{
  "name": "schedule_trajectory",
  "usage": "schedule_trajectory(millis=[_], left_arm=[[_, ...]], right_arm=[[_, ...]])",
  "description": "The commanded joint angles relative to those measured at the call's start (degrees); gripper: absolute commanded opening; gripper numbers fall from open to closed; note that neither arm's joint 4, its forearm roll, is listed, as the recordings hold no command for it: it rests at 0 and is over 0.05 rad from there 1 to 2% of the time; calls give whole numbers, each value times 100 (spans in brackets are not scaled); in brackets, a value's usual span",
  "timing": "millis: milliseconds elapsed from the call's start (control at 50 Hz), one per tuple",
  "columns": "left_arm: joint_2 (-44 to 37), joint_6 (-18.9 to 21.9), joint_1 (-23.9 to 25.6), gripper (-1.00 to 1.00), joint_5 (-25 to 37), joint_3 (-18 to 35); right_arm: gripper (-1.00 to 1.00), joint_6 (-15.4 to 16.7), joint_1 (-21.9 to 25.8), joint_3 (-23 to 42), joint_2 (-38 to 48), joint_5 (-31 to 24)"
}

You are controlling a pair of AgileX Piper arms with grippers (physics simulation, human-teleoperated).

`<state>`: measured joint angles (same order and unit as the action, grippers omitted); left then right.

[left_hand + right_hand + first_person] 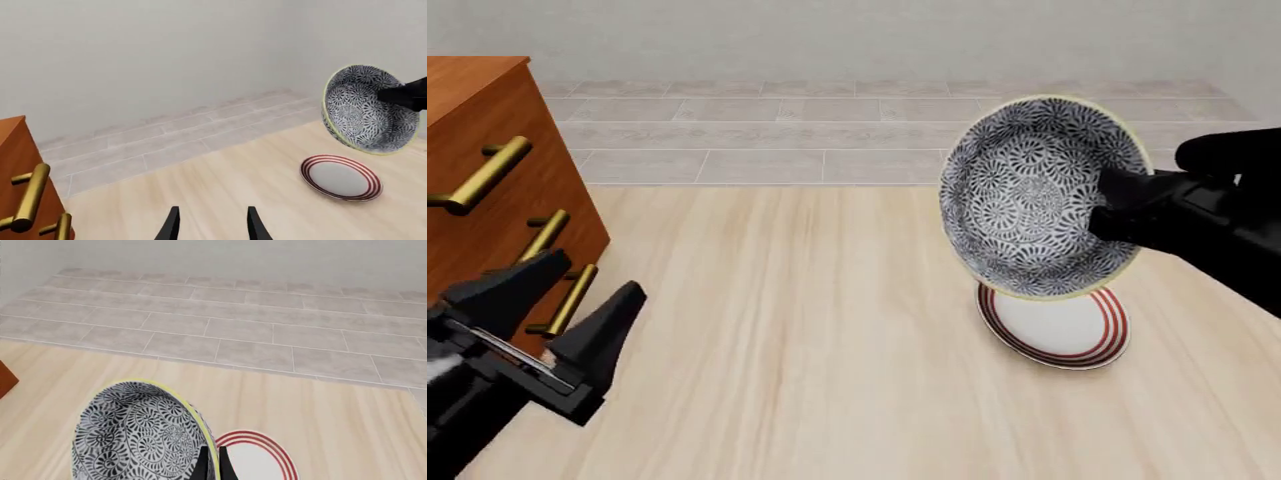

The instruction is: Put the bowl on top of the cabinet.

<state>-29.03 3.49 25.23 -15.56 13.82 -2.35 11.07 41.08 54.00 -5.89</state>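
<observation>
The black-and-white floral bowl (1034, 195) hangs tilted in the air above the table, its opening facing left, and my right gripper (1110, 205) is shut on its rim. The right wrist view shows the bowl (137, 437) with the fingers (212, 462) pinching its yellowish rim. From the left wrist camera the bowl (367, 110) appears raised over the plate. The reddish-brown cabinet (487, 170) with brass handles stands at the far left. My left gripper (567, 320) is open beside the cabinet's front, holding nothing, and its fingertips (210, 225) show with a gap between them.
A flat white plate with red rings (1054, 325) lies on the light wood table (801, 330) directly under the bowl. Beyond the table's far edge is a grey tiled floor (827, 125) and a pale wall.
</observation>
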Motion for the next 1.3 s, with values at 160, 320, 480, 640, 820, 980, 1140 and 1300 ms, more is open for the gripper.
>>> schedule_trajectory(millis=[160, 320, 480, 640, 820, 980, 1140, 1300], left_arm=[[-1333, -125, 1146, 100, -263, 1075], [-2159, -318, 1732, 100, -225, 1849], [-2653, -359, 2117, 100, -174, 2318], [-3259, -457, 2394, 100, -79, 2858], [-3865, -441, 2575, 100, 36, 3395], [-4413, -572, 2488, 100, 22, 3775], [-4812, -663, 2397, 100, 15, 4066], [-5277, -795, 2362, 100, 40, 4367]], right_arm=[[-100, -19, 29, 20, 45, 56], [-100, -7, 16, -7, 115, 115], [-100, 2, 18, -7, 145, 123], [-100, 3, 36, -27, 176, 147], [-100, 2, 50, -47, 266, 205], [-100, -6, 133, -80, 232, 179], [-100, -17, 206, -109, 251, 179], [-100, -33, 228, -108, 203, 138]])
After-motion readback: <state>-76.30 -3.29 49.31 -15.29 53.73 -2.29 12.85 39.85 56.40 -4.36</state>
